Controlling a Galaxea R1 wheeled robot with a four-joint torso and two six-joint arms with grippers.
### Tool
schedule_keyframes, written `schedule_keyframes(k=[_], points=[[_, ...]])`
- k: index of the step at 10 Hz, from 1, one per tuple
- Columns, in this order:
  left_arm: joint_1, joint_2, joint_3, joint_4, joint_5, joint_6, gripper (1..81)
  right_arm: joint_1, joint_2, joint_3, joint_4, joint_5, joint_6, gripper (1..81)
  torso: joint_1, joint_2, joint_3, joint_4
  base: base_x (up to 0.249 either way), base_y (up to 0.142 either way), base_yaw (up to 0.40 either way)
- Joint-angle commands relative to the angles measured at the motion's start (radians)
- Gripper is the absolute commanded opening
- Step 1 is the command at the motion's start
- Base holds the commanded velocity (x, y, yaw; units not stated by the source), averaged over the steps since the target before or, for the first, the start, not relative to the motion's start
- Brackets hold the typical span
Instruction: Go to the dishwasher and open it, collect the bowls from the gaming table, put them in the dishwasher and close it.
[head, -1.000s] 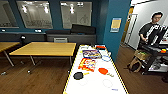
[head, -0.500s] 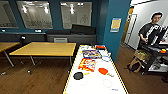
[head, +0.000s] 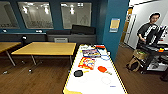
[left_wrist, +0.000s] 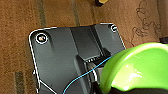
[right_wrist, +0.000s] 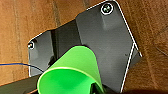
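— Looking ahead from the head camera, I have the gaming table (head: 96, 83) right in front of me, its glossy white tabletop running away from the camera with yellow along its edges.

— What's on it?

— A black round paddle (head: 78, 73), a red paddle (head: 102, 69), a colourful box (head: 87, 62) and another printed box (head: 91, 52) farther back. Some pale round shapes lie near the close end; I cannot tell what they are.

— And the arms?

— My left wrist camera shows a bright green bowl (left_wrist: 136, 68) large at the left claw, above brown wooden floor. My right wrist camera shows a second green bowl (right_wrist: 70, 75) at the right claw, over wooden floor (right_wrist: 22, 30). On both claws the fingers are hidden, so I cannot tell whether they are clenched or released.

— Anything else around?

— A wooden table (head: 46, 48) stands left of the gaming table, a teal pillar (head: 112, 27) just behind it, and a person (head: 150, 28) stands at a control rig off to the right.
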Motion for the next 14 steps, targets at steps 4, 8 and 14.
schedule_keyframes(k=[4, 8, 14], points=[[-0.040, -0.016, 0.009, 0.016, 0.012, 0.007, 1.0, 0.036, -0.009, 0.006, -0.027, -0.039, -0.002, 1.0, 0.002, 0.000, 0.075, 0.000, -0.103, 0.000, 0.000], [-0.040, -0.016, 0.009, 0.018, 0.012, 0.008, 1.0, 0.039, -0.004, 0.005, -0.027, -0.039, -0.002, 1.0, 0.002, -0.001, 0.101, 0.000, -0.103, 0.000, 0.000], [-0.039, -0.009, -0.008, 0.018, 0.012, 0.011, 1.0, 0.040, 0.003, 0.002, -0.028, -0.039, -0.002, 1.0, 0.002, -0.002, 0.109, 0.000, -0.091, 0.000, 0.000]])
